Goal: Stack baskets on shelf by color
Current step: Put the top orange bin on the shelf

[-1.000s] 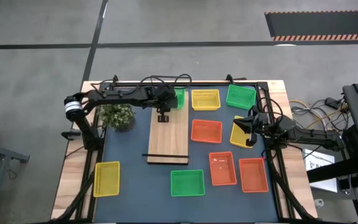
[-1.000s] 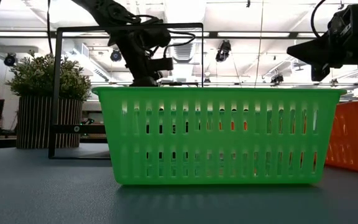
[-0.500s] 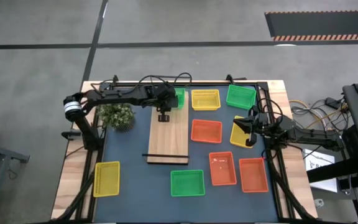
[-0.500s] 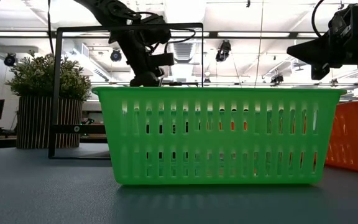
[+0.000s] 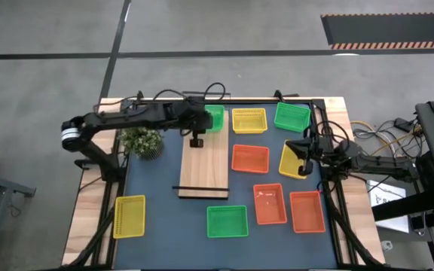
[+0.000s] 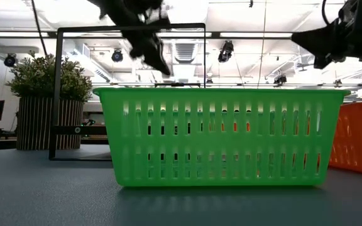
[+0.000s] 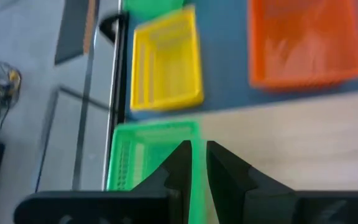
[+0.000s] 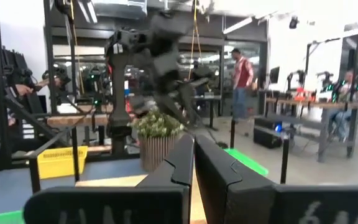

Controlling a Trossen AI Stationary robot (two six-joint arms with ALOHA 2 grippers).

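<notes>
A green basket [image 5: 214,118] lies at the far end of the light-wood shelf [image 5: 204,169]; whether it rests on the plank I cannot tell. My left gripper [image 7: 196,149] hangs above that basket's near side, slanting down toward the table's right. Its fingers stand a narrow gap apart with nothing between them. In the low view it [image 6: 162,66] is well above the table and nothing hangs from it. My right gripper [image 8: 193,155] waits shut and about level by the right edge, above a yellow basket [image 5: 291,159].
Loose baskets lie around the shelf: yellow [image 5: 249,120] and green [image 5: 291,117] at the far edge, red-orange [image 5: 249,158] beside the plank. Two red-orange [image 5: 270,203] [image 5: 307,211], one green [image 5: 227,220] and one yellow [image 5: 129,216] lie nearer. A potted plant [image 5: 142,141] stands left of the shelf.
My left gripper has risen from the shelf's far end, most of it in the last half second, and now slants less steeply. The green basket has stayed where it was. My right gripper has tipped up a little in place.
</notes>
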